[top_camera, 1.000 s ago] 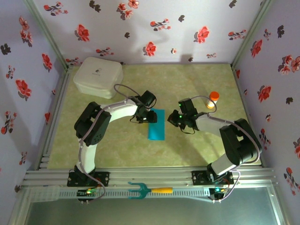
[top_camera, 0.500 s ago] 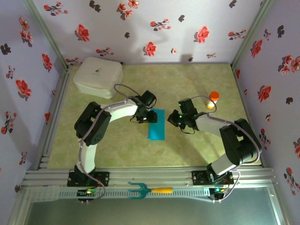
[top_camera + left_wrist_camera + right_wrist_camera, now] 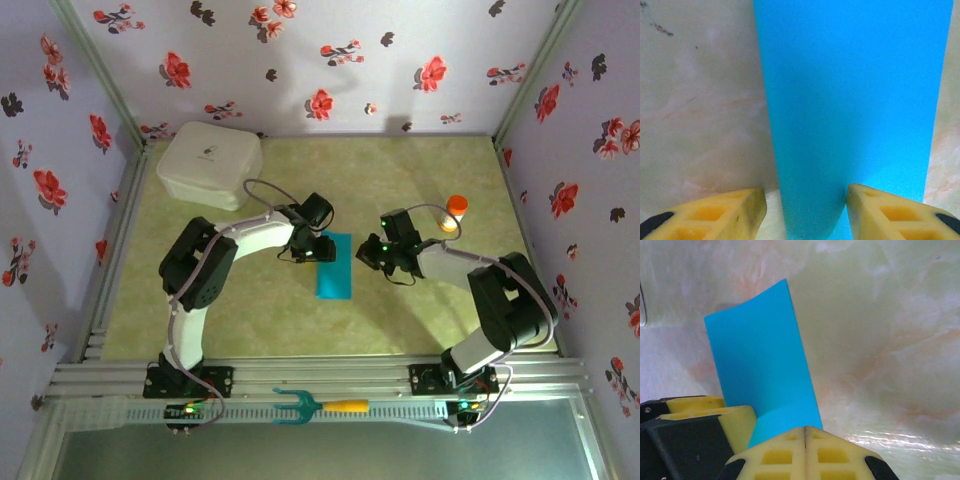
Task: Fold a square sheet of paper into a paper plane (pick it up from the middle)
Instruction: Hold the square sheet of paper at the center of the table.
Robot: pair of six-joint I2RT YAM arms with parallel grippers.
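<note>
From above, the left arm's wrist covers the far left corner of the teal-blue sheet of paper [image 3: 335, 270]. The sheet lies on the desk [image 3: 400, 180] between the two arms, about mid-desk. Here it reads as a narrow upright rectangle rather than a square, and whether it is folded double cannot be made out.

In the left wrist view the sheet's far end is cut off by the top of the frame. The left end effector [image 3: 805, 207] has its yellow fingers apart. One finger is on bare desk just beside the sheet's edge and the other is over the paper, clamping nothing.

The right end effector [image 3: 805, 432] has its fingers pressed together. The sheet's near edge disappears behind their tips, so whether it touches them is unclear. The sheet's far edge looks slightly curled.

Counted:
- one sheet
- two arms
- one white lidded box [image 3: 210, 165] at the far left
- one orange-capped bottle [image 3: 455, 212] on the right
- one teal fork-shaped tool [image 3: 318, 405] on the front rail
</note>
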